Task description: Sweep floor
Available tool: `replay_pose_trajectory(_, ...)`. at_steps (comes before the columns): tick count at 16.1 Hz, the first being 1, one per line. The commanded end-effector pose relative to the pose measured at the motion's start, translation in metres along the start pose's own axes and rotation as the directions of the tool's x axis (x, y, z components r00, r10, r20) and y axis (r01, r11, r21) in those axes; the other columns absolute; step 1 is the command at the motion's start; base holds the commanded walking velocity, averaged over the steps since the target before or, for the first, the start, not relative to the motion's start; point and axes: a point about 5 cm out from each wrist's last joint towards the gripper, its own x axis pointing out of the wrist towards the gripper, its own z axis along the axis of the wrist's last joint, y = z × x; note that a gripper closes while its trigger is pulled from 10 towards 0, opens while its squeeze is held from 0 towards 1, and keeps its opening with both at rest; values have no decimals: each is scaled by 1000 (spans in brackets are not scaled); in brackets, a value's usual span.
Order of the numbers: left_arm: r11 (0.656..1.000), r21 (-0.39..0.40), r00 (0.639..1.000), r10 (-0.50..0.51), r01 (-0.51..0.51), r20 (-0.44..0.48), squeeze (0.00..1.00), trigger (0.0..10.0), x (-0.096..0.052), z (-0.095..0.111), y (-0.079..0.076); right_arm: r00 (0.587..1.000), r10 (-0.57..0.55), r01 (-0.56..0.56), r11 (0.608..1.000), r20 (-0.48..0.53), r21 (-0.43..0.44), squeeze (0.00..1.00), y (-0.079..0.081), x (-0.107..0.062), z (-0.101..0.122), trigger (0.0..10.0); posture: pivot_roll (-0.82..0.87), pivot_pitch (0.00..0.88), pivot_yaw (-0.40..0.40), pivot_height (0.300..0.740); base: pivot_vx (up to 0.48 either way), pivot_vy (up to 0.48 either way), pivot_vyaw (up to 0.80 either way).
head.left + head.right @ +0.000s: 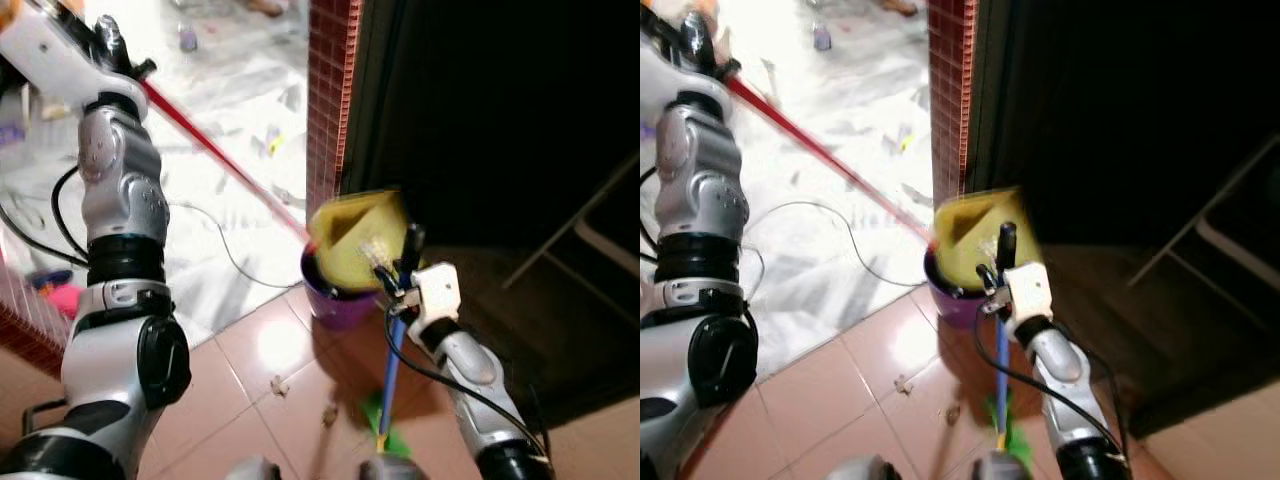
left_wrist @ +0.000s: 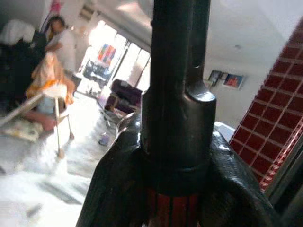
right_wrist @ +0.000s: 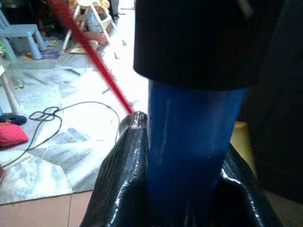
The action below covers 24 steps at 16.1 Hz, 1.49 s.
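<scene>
Right gripper (image 1: 400, 262) was clamped on the blue handle (image 1: 392, 372) of a broom (image 1: 357, 238), while the yellow dustpan was tilted over the mouth of a purple bin (image 1: 338, 303) that stood on the tiled floor (image 1: 250, 375) at the foot of a red brick pillar (image 1: 331, 100). My left gripper (image 1: 118, 55), raised high on my left, was closed around the red dustpan handle (image 1: 225, 160); in the left wrist view its fingers (image 2: 113, 189) wrapped the dark end fitting of that handle. The dustpan's long handle ran diagonally from my left gripper down toward the bin, its lower end meeting the yellow pan. Two scraps of debris (image 1: 279, 385) lay on the tiles just in front of the bin, between my arms and nearer my right one; I judged that emptying the pan came first and that the broom head would then have to be drawn back toward these scraps. A black cable (image 1: 225, 240) lay looped across the pale marble floor (image 1: 200, 110) beyond.
</scene>
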Motion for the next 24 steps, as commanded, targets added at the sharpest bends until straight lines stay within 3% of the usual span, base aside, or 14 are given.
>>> replay_pose_trajectory(1,1000,3,998,19,-20,68,0,10000,6,13,-7,1000,-5,6,1000,7,-17,0,-6,-2,3,10000,-139,0,56,740,0,0,0)
replay_pose_trajectory(7,997,65,995,46,-52,86,0,10000,8,13,-5,1000,1,-1,1000,4,-6,0,-3,-2,2,10000,-140,0,60,740,0,0,0)
replay_pose_trajectory(12,983,111,982,128,-145,140,0,10000,16,20,-2,1000,0,0,1000,5,-2,0,-2,-2,2,10000,-154,0,68,740,0,0,0)
replay_pose_trajectory(17,977,178,972,73,-114,221,0,10000,17,21,-26,1000,-15,14,1000,12,2,0,-1,-7,2,10000,-175,0,82,740,0,0,0)
replay_pose_trajectory(19,973,228,974,-6,-47,226,0,10000,13,14,-46,997,-79,79,997,19,-16,0,-13,-25,1,10000,-191,0,97,740,0,0,0)
replay_pose_trajectory(21,966,258,970,-60,-3,237,0,10000,10,12,-56,992,-123,123,992,12,-20,0,-21,-39,-1,10000,-196,0,104,740,0,0,0)
replay_pose_trajectory(24,966,258,970,-60,-3,237,0,10000,10,12,-56,992,-123,123,992,12,-20,0,-21,-39,-1,10000,-196,0,104,740,0,0,0)
